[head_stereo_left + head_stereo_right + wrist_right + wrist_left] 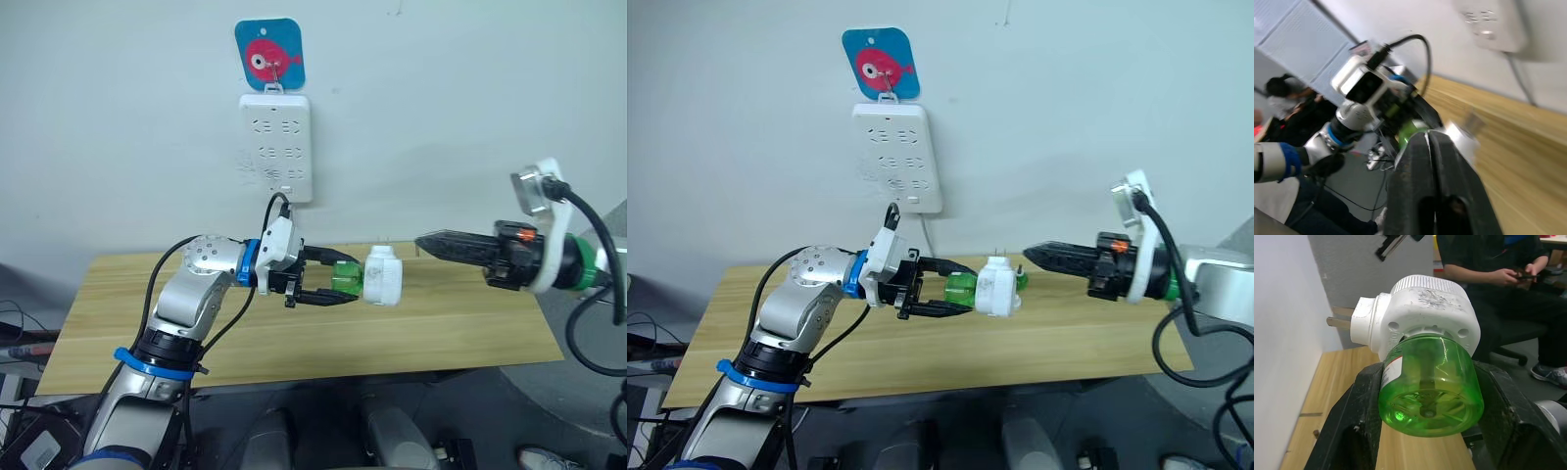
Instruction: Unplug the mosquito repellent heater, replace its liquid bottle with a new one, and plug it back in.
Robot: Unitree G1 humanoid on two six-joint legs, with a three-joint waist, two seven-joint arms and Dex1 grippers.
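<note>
behind the heater (1420,313), left wrist view shows a seated person (1498,279).

Light wooden table (470,338), pale plank top, against wall

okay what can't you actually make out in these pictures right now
- Heater vent: turned away in the eye views, behind the green bottle in the left wrist view.
- Bottle label: a sliver shows in the left wrist view, the print too small to read.
- Heater in the right wrist view: blurred, partly behind the right gripper.
- Power strip: cut off by the right wrist view's edge.
</note>
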